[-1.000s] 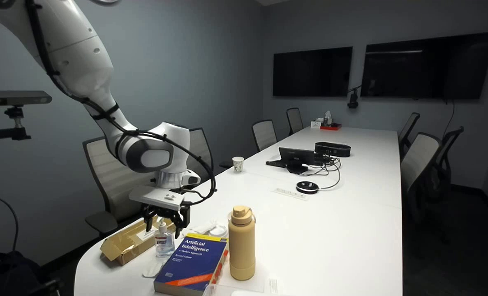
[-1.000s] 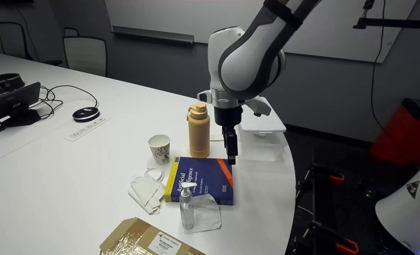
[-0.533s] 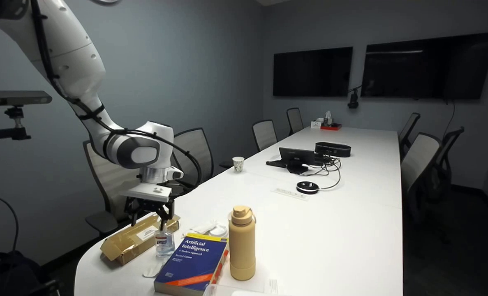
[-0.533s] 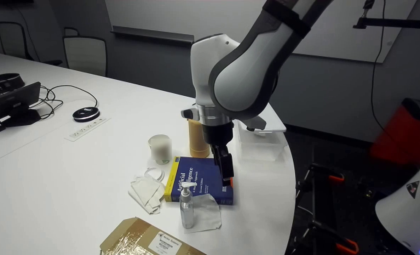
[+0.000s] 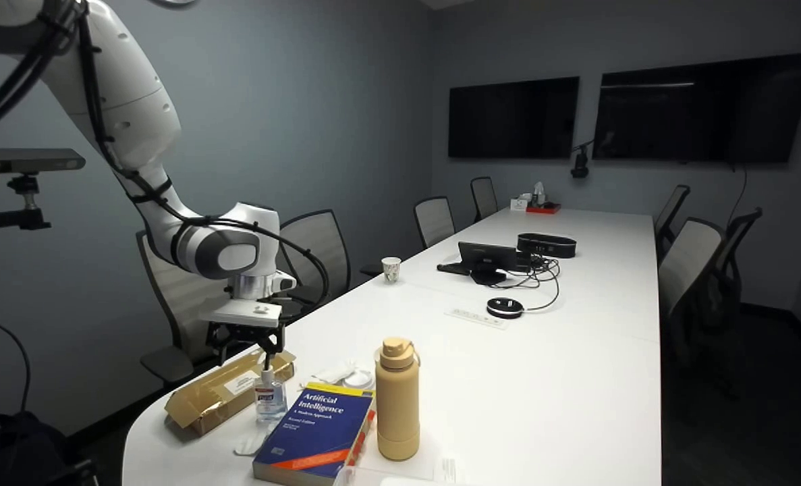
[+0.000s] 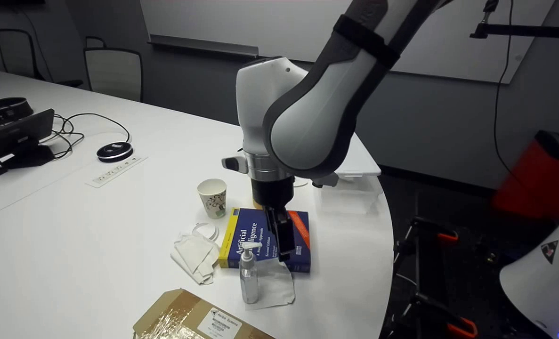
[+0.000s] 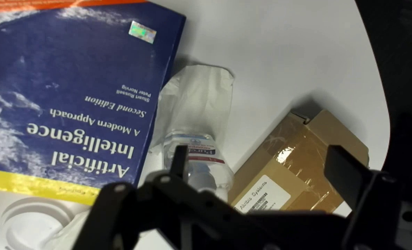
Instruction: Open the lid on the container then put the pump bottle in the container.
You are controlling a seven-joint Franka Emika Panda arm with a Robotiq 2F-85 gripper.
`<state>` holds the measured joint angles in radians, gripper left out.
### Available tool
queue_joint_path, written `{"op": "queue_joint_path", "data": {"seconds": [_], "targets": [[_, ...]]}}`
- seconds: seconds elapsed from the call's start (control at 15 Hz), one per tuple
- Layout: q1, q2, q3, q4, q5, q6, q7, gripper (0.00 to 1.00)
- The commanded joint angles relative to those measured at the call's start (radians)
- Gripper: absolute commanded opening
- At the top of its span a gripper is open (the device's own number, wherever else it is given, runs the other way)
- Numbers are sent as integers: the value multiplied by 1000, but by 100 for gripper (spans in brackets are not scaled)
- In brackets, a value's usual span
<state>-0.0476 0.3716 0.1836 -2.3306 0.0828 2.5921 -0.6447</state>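
Observation:
The pump bottle is the clear sanitizer bottle with a white pump, standing upright in both exterior views [image 5: 269, 399] [image 6: 248, 282]. It also shows in the wrist view [image 7: 198, 140], partly behind my left-hand finger. My gripper [image 5: 245, 358] is open and empty, pointing down above the table near the pump bottle. In the wrist view the gripper [image 7: 261, 165] has its fingers wide apart, the pump bottle under one finger. The container is a clear plastic box [image 6: 350, 197] with a white lid [image 6: 357, 157] over it at the table end. The arm hides part of the lid.
A blue book [image 6: 260, 230] lies beside the pump bottle. A tan drinking bottle [image 5: 397, 405] stands past it. A cardboard box [image 7: 282, 163] lies on the pump bottle's other side. A paper cup [image 6: 213, 200], napkins [image 6: 195, 254] and a white ring [image 6: 206, 230] are nearby.
My open gripper has moved from near the container end across the book toward the pump bottle. The arm now covers most of the tan bottle in an exterior view. The objects have not moved.

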Motion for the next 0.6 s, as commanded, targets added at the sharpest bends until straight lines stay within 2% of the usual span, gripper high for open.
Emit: {"op": "queue_joint_path", "data": {"seconds": [0.0,0.53], "targets": [[21,55,-5,45,-58,67,18,100],[31,153,3,140,-133,111,41,100]]}}
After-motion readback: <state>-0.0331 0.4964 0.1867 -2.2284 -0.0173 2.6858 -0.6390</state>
